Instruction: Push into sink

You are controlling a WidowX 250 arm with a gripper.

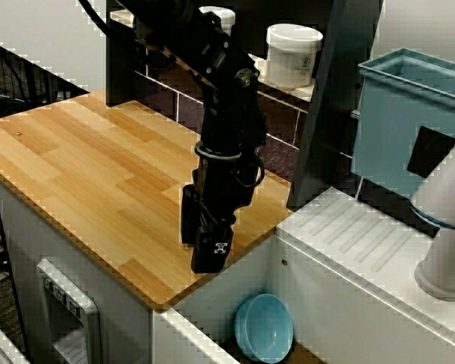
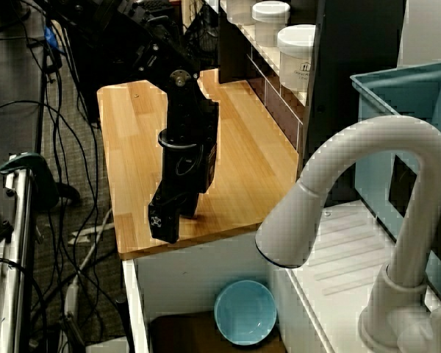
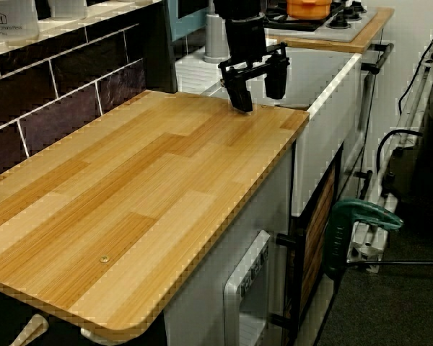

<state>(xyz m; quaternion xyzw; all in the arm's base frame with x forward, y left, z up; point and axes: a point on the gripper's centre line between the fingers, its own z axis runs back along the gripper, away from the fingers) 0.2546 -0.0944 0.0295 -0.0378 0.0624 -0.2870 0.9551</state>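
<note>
At the counter's (image 1: 98,174) sink-side edge hangs the parted, empty claw (image 3: 257,81).

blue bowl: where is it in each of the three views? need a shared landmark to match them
View from the counter's front corner: blue bowl at bottom centre, down in the sink, tipped against its wall.
View past the faucet: blue bowl at bottom centre, in the sink.
View along the countertop: not visible; the sink's inside is hidden.
Shared landmark: the hand at the wooden countertop's sink-side edge.

A bowl (image 1: 264,327) lies in the sink (image 1: 212,299), beside the countertop (image 1: 91,167).
</note>
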